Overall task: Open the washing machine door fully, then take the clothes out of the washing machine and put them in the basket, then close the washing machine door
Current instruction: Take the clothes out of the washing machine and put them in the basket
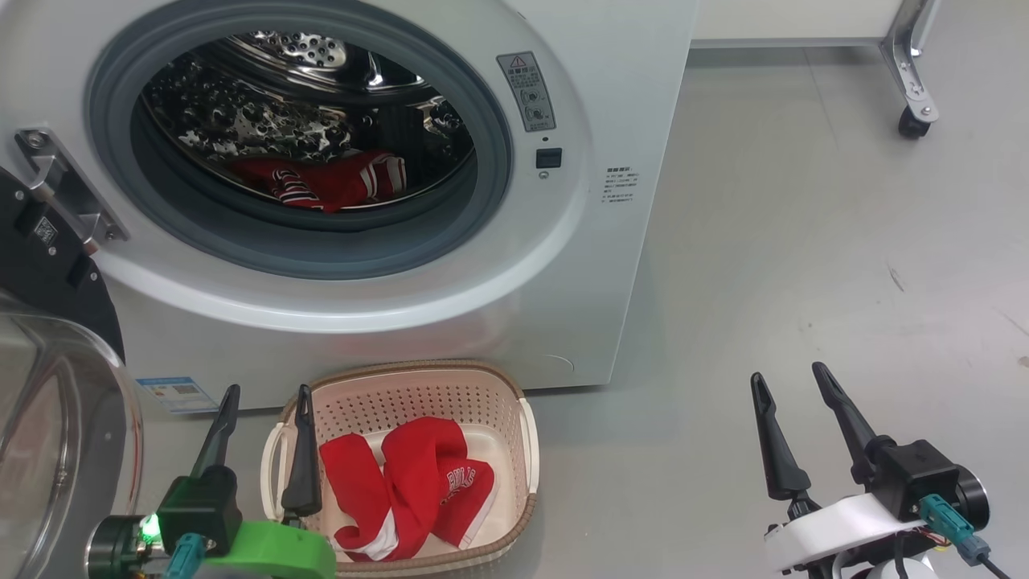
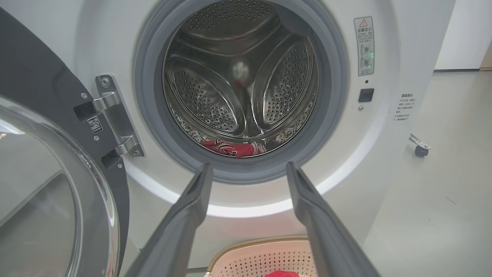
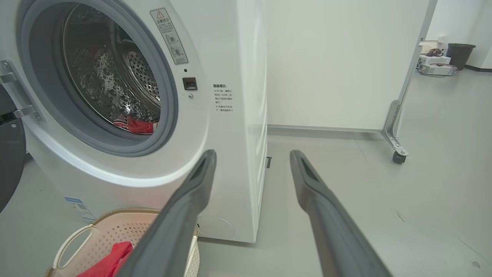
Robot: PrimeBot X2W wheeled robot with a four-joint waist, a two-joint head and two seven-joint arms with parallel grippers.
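Black fingers, left: I see my left gripper (image 1: 268, 392) with its jaws spread wide and nothing between them. In the head view one finger crosses the left rim of the basket (image 1: 418, 367).
Black fingers, right: my right gripper (image 1: 788, 372) has its jaws spread as well, and they are empty. It hangs over bare floor (image 1: 804, 241), well to the right of the washer (image 1: 587, 265).
Left wrist aim: the fingers point at the lower edge of the round opening, with the basket rim just below them.
Right wrist aim: the fingers point past the washer's right front corner, towards the open floor.
Basket: it is cream with a brown rim and stands on the floor just in front of the washer, below the opening.
Clothes (image 1: 418, 474): one crumpled red piece with white trim lies in the basket, some lettering showing. More red-and-white cloth lies at the bottom of the drum (image 1: 265, 112), behind the grey seal (image 1: 321, 257).
Door (image 1: 48, 273): it is swung wide open to the left on its hinge (image 1: 60, 189), and the glass bowl bulges at my lower left.
Farther out: a caster (image 1: 912, 121) on a metal foot stands at the upper right.
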